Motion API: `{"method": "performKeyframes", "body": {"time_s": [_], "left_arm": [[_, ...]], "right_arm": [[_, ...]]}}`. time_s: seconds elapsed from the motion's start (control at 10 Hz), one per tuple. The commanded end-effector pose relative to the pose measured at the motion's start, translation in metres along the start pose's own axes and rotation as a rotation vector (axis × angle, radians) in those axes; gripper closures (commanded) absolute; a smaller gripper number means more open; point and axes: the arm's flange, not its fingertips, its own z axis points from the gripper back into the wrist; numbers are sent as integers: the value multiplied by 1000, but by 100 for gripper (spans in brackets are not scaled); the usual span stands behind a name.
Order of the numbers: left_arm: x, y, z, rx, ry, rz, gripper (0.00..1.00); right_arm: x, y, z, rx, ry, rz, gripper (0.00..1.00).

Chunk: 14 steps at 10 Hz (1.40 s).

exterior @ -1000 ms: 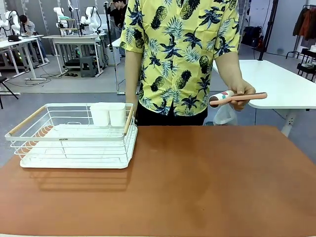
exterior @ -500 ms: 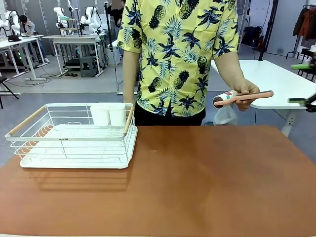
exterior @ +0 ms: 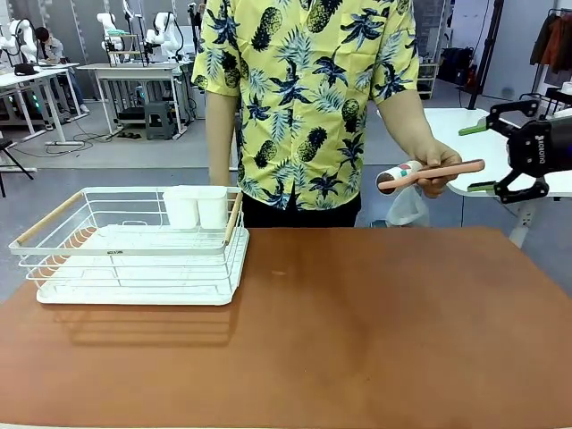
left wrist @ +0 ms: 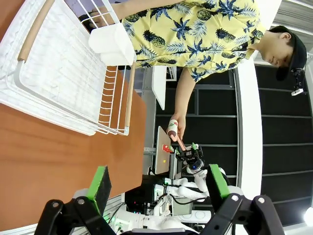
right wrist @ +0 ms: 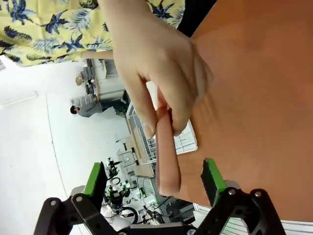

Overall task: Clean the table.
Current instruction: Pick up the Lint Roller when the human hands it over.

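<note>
Two grippers, both wide open and empty. Handover step, I think: a person's hand (exterior: 436, 166) holds out a roller (exterior: 460, 168), handle first, just past the far edge of the table (exterior: 357, 331). The right gripper (exterior: 477, 159) has its pads either side of the handle tip, no contact visible. The left gripper (left wrist: 159, 183) hovers above the table near the rack (exterior: 134, 259). Next: clamp the handle squarely, clear of the person's fingers, then roll the tabletop.

text | right gripper (exterior: 470, 159) body: white "ROBOTIQ", sideways | dish rack (exterior: 161, 254) front label: too small to read
</note>
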Motion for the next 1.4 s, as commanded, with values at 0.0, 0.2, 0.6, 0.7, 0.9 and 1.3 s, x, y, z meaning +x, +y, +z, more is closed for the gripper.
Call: {"method": "performKeyframes", "body": {"time_s": [0.0, 0.2, 0.6, 0.7, 0.9, 1.3], "left_arm": [[-1, 0, 3, -9, 8, -7, 0], [-1, 0, 3, -9, 8, -7, 0], [-1, 0, 3, -9, 8, -7, 0], [-1, 0, 3, -9, 8, -7, 0], [-1, 0, 3, -9, 8, -7, 0], [-1, 0, 3, -9, 8, -7, 0]], "right_arm": [[-17, -5, -4, -4, -38, -34, 0], [-17, -5, -10, -7, -53, -25, 0], [-12, -8, -9, -22, -46, -2, 19], [-12, -8, -8, -24, -40, -3, 27], [-12, -8, -9, -31, -31, -1, 47], [-12, -7, -8, -23, -35, -5, 85]]}}
